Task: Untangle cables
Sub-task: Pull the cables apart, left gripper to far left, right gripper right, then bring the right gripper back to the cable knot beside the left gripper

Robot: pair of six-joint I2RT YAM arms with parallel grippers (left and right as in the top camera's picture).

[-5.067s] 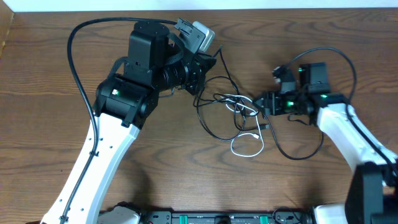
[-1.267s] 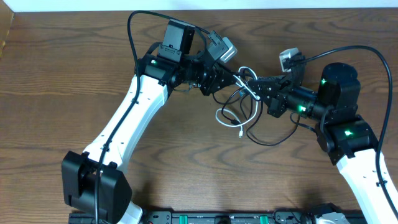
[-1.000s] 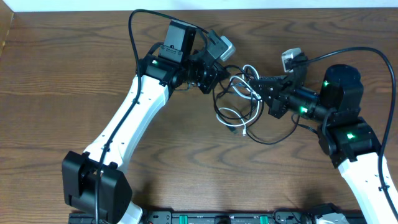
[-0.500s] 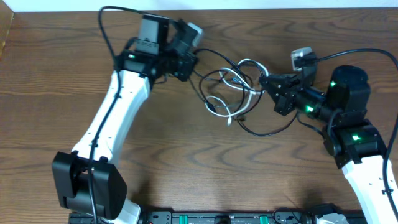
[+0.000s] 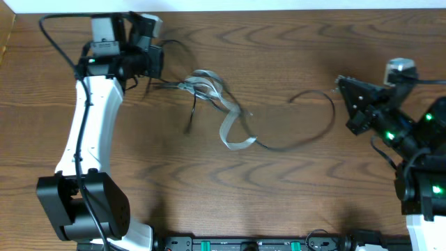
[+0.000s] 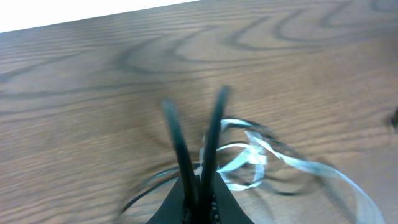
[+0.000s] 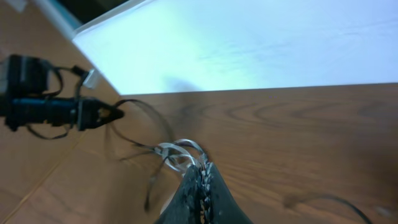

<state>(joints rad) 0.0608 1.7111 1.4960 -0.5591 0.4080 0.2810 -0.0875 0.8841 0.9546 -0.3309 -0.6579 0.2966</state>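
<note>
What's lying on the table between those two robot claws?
The overhead view shows the white cable and black cable, blurred, strung across the wood between the left gripper and right gripper.

table [image 5: 279,202]: brown wood grain | far edge: white strip [image 5: 279,4] | near edge: black rail [image 5: 244,244]

White cable [image 5: 224,127], black cable [image 5: 333,111], brown wood-grain table [image 5: 279,202]

Even, bright light from above, soft shadows, heavy motion blur smearing the white cable [image 5: 224,125] mid-frame, both wrist views soft, white glare across upper right-wrist frame.
</note>
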